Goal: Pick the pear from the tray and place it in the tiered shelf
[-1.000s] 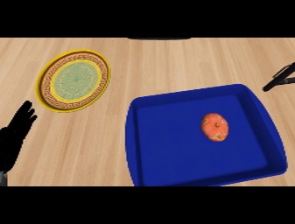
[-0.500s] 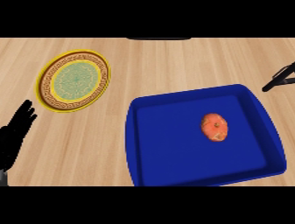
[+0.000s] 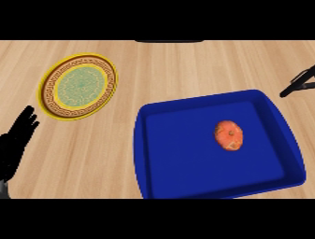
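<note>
An orange-red pear [image 3: 229,136] lies inside the blue tray [image 3: 187,179], right of the tray's middle. The black frame of the tiered shelf [image 3: 313,78] shows at the right edge, beyond the tray's far right corner. My left hand [image 3: 9,145] rests open at the lower left edge, fingers pointing up, far from the pear. My right hand shows nowhere in the head view.
A round plate [image 3: 79,86] with a yellow rim and green patterned centre lies on the wooden counter to the upper left of the tray. A dark object [image 3: 168,41] sits at the counter's far edge.
</note>
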